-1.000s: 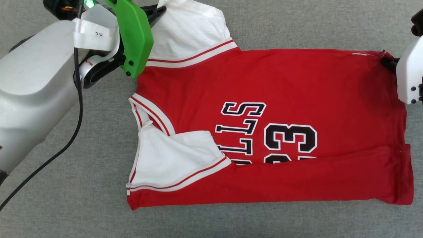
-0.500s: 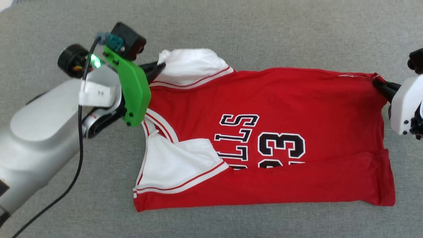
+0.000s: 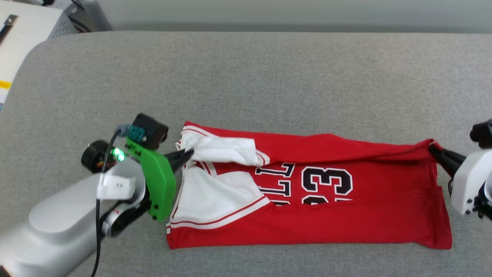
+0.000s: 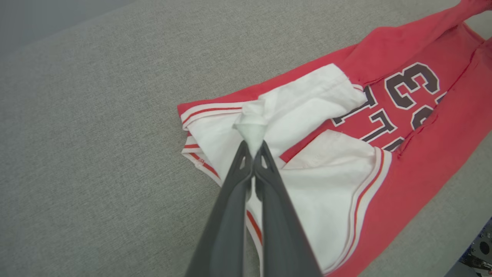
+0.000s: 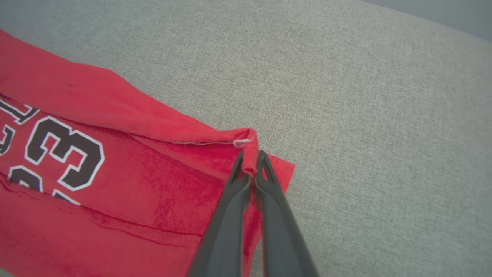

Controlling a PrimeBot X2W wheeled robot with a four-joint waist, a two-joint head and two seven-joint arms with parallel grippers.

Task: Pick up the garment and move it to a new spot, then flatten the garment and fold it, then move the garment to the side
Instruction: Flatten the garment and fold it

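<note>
The garment (image 3: 315, 215) is a red jersey T-shirt with white sleeves and a black number print, lying lengthwise on the grey surface. Its far long edge is lifted and folding toward me, held at both ends. My left gripper (image 3: 188, 154) is shut on the white sleeve at the collar end; in the left wrist view the gripper (image 4: 253, 148) pinches a tuft of white cloth of the garment (image 4: 423, 154). My right gripper (image 3: 436, 150) is shut on the red hem corner at the other end. The right wrist view has the gripper (image 5: 251, 161) closed on the rolled corner of the garment (image 5: 127, 192).
The grey padded table (image 3: 269, 77) has free room behind the garment. Its far edge runs along the top of the head view, with a white box (image 3: 23, 34) beyond the far left corner.
Both grippers have drawn the garment's far edge up and toward me, covering part of the lettering. The right jaws closed on the hem corner. The head camera has also tilted up, showing the table's far edge.
</note>
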